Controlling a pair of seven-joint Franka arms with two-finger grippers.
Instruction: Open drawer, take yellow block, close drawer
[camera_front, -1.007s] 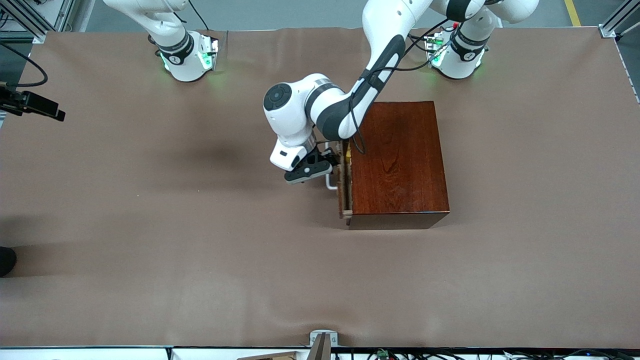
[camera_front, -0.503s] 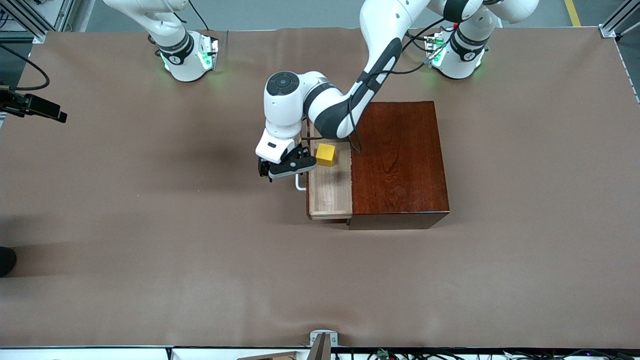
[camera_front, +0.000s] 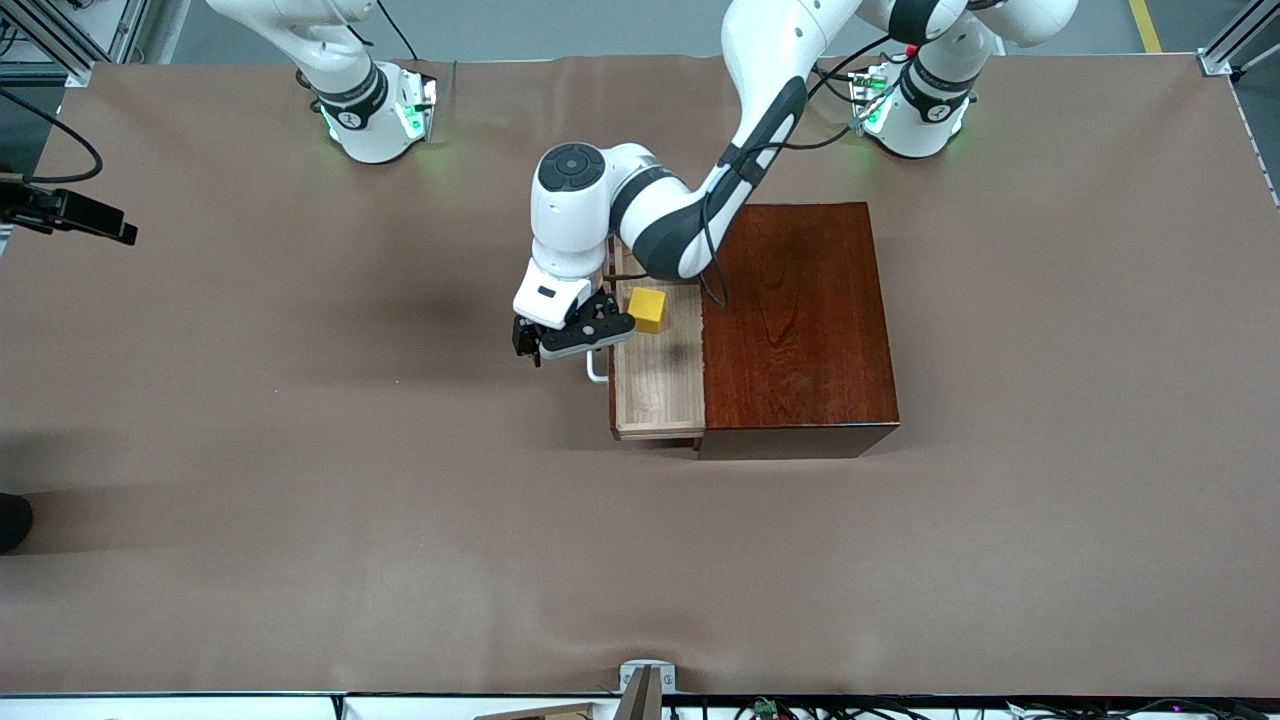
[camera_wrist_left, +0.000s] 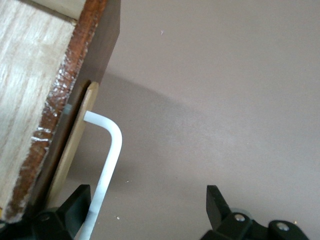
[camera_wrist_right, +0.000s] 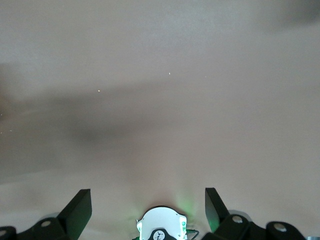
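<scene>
Since a second ago the drawer (camera_front: 660, 385) has slid out of the box (camera_front: 795, 325), and I'm seeing the yellow block (camera_front: 647, 309) sitting in its tray near the handle (camera_wrist_left: 107, 165). My left gripper (camera_front: 570, 338) is hanging at the handle, jaws spread wide, one finger (camera_wrist_left: 70, 210) beside the bar, gripping nothing. I'm planning to lift clear, centre over the block, then descend squarely. My right gripper (camera_wrist_right: 148, 212) is waiting, open and empty, over bare table (camera_front: 300, 450).

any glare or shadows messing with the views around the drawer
Front view: the wooden box has a mild sheen on its top, and the yellow block in the drawer stays crisp. Left wrist view: the handle casts a soft shadow on the table, with glossy highlights on the drawer's front edge.
</scene>
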